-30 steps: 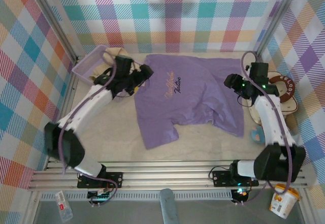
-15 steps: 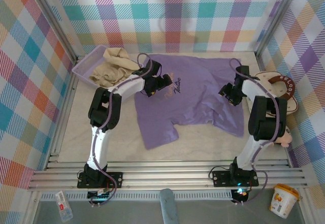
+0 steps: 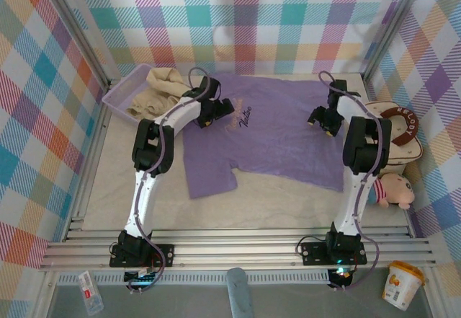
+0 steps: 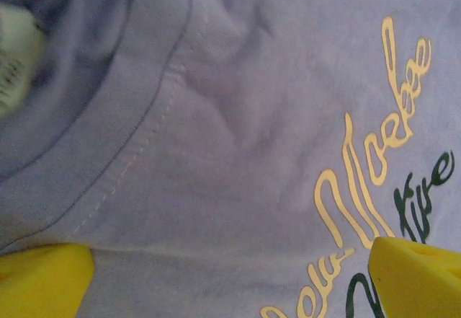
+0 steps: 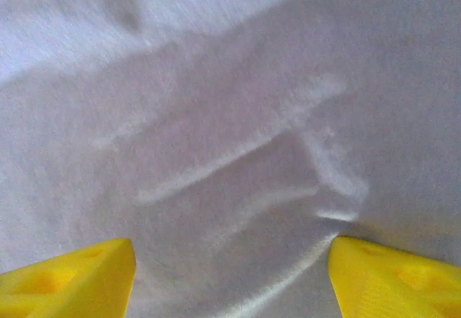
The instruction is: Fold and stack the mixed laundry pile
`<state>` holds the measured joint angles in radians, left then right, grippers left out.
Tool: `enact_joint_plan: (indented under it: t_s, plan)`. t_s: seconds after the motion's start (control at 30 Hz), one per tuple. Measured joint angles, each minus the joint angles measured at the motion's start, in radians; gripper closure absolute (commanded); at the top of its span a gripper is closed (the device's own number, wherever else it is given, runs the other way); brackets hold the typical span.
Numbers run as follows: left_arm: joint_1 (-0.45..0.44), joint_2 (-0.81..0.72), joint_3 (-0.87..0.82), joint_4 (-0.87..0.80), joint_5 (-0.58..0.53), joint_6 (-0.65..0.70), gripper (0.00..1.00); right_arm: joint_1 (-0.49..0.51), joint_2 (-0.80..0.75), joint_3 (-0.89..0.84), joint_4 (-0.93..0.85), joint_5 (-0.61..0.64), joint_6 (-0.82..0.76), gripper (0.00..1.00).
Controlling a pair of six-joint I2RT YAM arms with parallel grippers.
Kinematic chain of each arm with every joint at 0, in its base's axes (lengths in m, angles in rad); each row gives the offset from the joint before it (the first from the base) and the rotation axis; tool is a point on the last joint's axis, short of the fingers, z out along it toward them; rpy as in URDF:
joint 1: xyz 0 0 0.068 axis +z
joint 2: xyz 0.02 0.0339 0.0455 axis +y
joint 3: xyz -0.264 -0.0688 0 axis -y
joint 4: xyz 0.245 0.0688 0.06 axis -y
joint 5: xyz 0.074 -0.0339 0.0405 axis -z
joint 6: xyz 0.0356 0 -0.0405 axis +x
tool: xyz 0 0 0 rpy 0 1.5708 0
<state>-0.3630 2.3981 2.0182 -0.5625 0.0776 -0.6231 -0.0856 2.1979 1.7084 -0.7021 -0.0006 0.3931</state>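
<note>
Robot lab test cell: beige counter [image 3: 288,210] boxed in by pastel plaid walls [image 3: 245,22], silver aluminium extrusion rails [image 3: 238,249] along near edge, two white robot arms [image 3: 142,188] bolted on.

Mostly soft matt cloth, a little plastic.
We see the lavender T-shirt [image 3: 274,145] as smooth matt knit with a stitched collar seam [image 4: 137,152] and flat printed lettering [image 4: 367,181]; beige shirt [image 3: 164,87] rumpled soft cloth; basket [image 3: 114,96] lavender plastic; yellow fingertips [image 4: 43,278] matt plastic.
</note>
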Motion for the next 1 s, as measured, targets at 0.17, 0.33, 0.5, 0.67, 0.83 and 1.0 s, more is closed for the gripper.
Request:
enact_joint_plan:
  t_s: [0.17,0.33,0.5,0.67,0.83,1.0]
  plan:
    - [0.011,0.03,0.087,-0.097,0.037,0.016,0.0,0.0,-0.003,0.051,-0.003,-0.026,-0.04,0.24]
    - [-0.005,0.001,0.098,-0.197,0.067,0.032,0.0,0.0,-0.153,-0.032,-0.064,-0.016,-0.037,0.27]
    - [-0.052,-0.155,-0.012,-0.221,0.095,0.045,0.0,0.0,-0.412,-0.242,-0.123,-0.002,-0.005,0.31]
    - [-0.087,-0.323,-0.173,-0.192,0.101,0.045,0.0,0.0,-0.563,-0.492,-0.151,0.023,0.045,0.33]
    - [-0.097,-0.359,-0.291,-0.152,0.107,0.044,0.0,0.0,-0.632,-0.661,-0.158,0.044,0.113,0.41]
    - [-0.097,-0.361,-0.407,-0.131,0.137,0.04,0.0,-0.02,-0.661,-0.754,-0.137,0.055,0.193,0.48]
